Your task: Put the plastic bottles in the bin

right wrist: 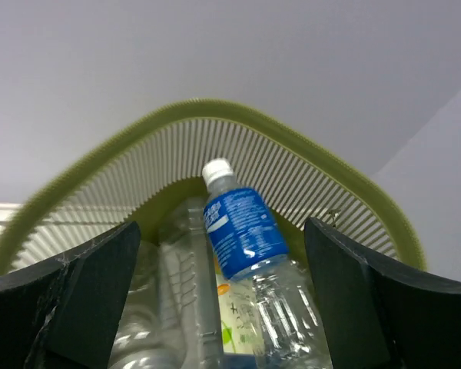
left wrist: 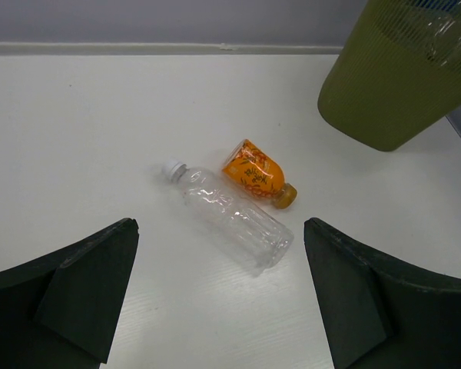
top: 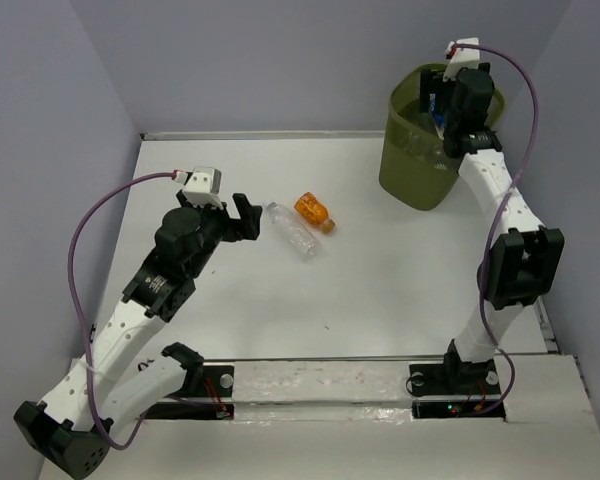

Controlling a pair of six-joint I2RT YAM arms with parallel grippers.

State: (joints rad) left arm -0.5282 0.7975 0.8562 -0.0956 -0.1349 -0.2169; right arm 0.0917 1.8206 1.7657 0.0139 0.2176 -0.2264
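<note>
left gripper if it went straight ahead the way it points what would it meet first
The left gripper would probably meet the back wall, passing above the clear bottle and the orange bottle just beyond it. Depth is unclear.

One clear bottle (left wrist: 229,219), one orange bottle (left wrist: 255,172) outside. One bin (left wrist: 384,84). Inside: one blue-labelled bottle (right wrist: 242,231), other clear ones uncountable.

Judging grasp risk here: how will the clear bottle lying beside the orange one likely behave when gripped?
The clear bottle looks empty and thin-walled, so probably light and easily squashed. Lying on its round side, it may roll if nudged.
</note>
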